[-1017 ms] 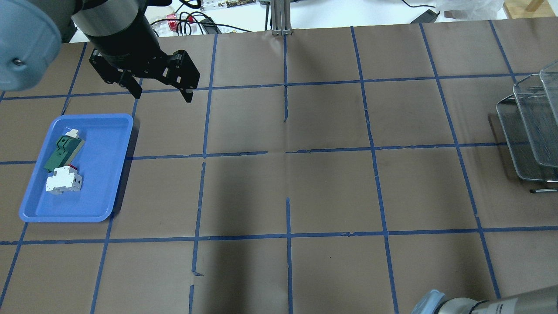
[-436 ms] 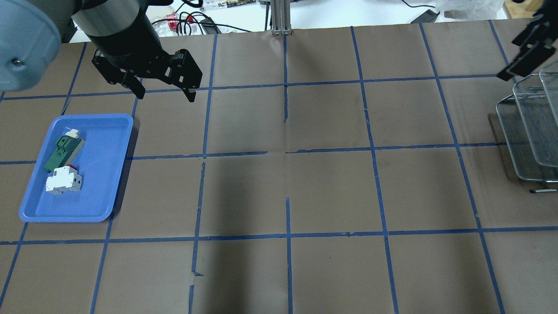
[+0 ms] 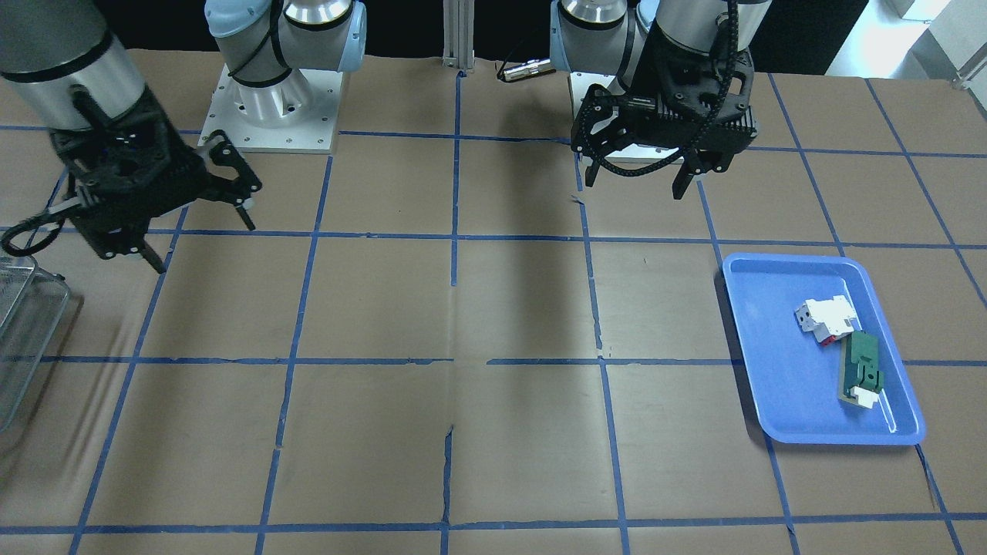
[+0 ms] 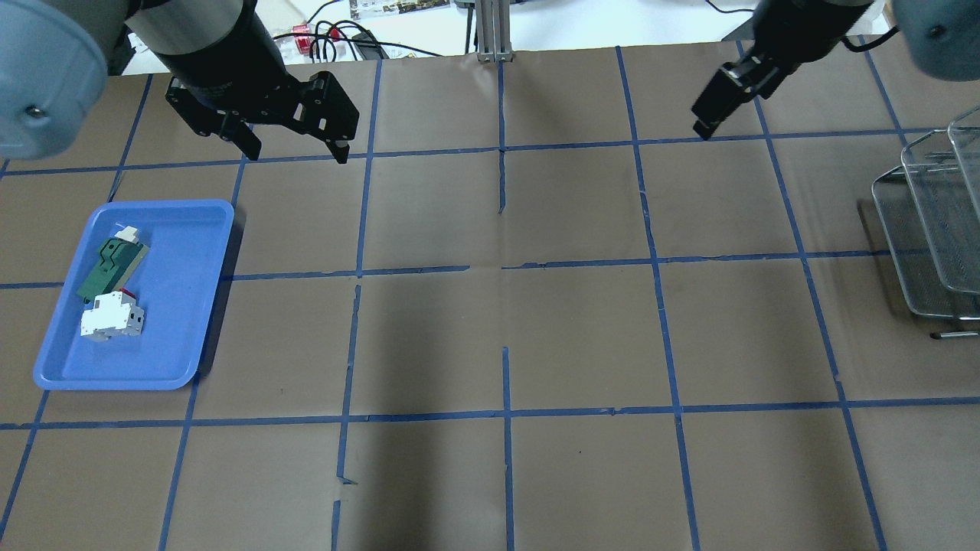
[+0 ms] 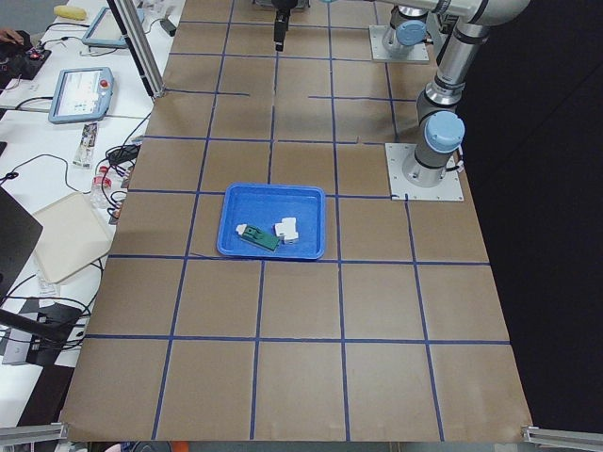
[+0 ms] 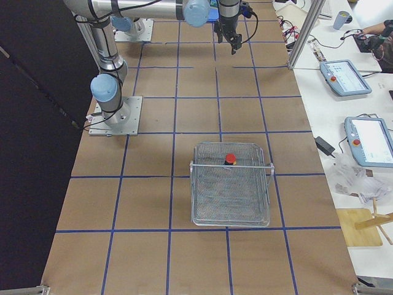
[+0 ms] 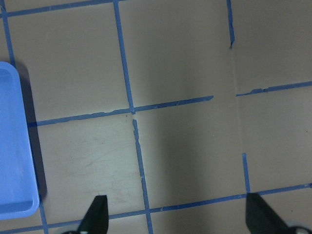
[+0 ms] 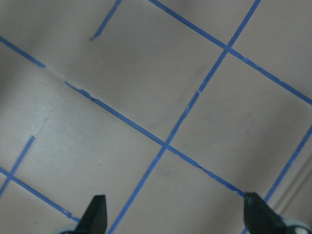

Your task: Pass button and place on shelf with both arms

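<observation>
Fingers wide apart on my left gripper [image 4: 296,154] and my right gripper [image 3: 203,243], and the button [image 6: 230,159] sits inside the shelf [image 6: 230,206]

The left arm [image 3: 686,15] and right arm [image 3: 62,46] are silver-grey tubes with rounded light-blue joint caps [image 3: 231,19]; one cap carries a small screw. The left gripper [image 3: 634,186] and right gripper [image 3: 204,245] are matt black, each with two slim fingers. A black cable [image 3: 31,219] loops out at the right gripper's 8 o'clock side. The square silver base plate [image 3: 316,131] shows screw heads along its rim.
</observation>
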`<move>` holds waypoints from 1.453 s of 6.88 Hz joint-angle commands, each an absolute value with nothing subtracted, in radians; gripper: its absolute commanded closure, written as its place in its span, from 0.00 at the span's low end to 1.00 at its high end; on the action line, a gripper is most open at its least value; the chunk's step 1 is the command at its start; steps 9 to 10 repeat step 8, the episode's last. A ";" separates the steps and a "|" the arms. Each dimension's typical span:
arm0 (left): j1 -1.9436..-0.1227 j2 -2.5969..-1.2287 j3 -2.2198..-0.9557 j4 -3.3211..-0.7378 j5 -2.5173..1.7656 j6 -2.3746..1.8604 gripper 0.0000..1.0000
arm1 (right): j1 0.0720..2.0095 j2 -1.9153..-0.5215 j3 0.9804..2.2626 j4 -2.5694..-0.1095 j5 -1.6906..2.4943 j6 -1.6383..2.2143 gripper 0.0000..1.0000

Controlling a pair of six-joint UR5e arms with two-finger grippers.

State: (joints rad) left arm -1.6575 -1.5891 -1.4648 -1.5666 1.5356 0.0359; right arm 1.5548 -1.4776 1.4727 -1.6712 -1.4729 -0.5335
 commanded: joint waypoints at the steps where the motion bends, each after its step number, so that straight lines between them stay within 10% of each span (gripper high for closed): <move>1: -1.655 -1.589 -1.465 -1.559 1.536 0.035 0.00 | 1.631 -1.466 1.465 -1.663 -1.485 -0.200 0.00; 10: -1.611 -1.588 -1.479 -1.559 1.532 0.046 0.00 | 1.606 -1.476 1.434 -1.497 -1.561 -0.095 0.00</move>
